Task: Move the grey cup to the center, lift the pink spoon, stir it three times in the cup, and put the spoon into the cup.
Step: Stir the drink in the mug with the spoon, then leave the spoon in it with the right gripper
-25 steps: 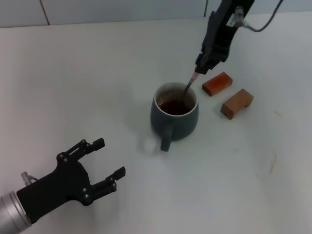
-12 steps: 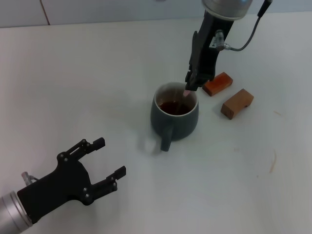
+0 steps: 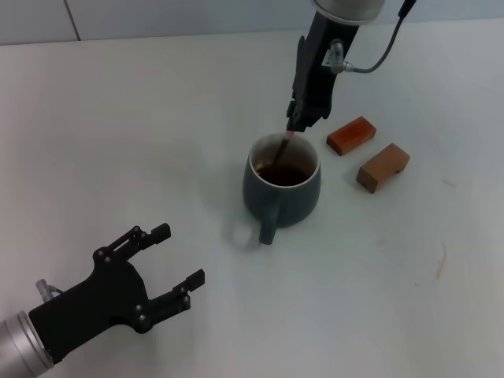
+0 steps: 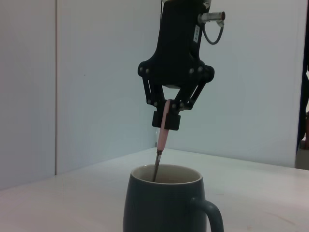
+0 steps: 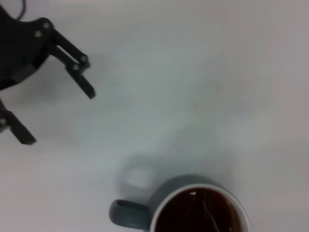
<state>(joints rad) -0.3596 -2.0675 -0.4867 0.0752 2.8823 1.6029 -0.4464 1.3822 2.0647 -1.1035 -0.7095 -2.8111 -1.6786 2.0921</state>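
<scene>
The left gripper (image 3: 175, 263) hangs low over the near left of the white bench (image 3: 118, 142), its fingers spread wide and holding nothing. Right of it, mid-bench, stands the grey cup (image 3: 281, 187), handle toward the robot, dark liquid inside. Above the cup's far rim the right gripper (image 3: 295, 124) has its fingers clamped on the pink spoon (image 4: 163, 140), whose metal end dips into the cup. Two brown wooden blocks (image 3: 366, 151) lie just right of the cup.

Two brown wooden blocks (image 3: 351, 135) on white table (image 3: 157, 118)
</scene>
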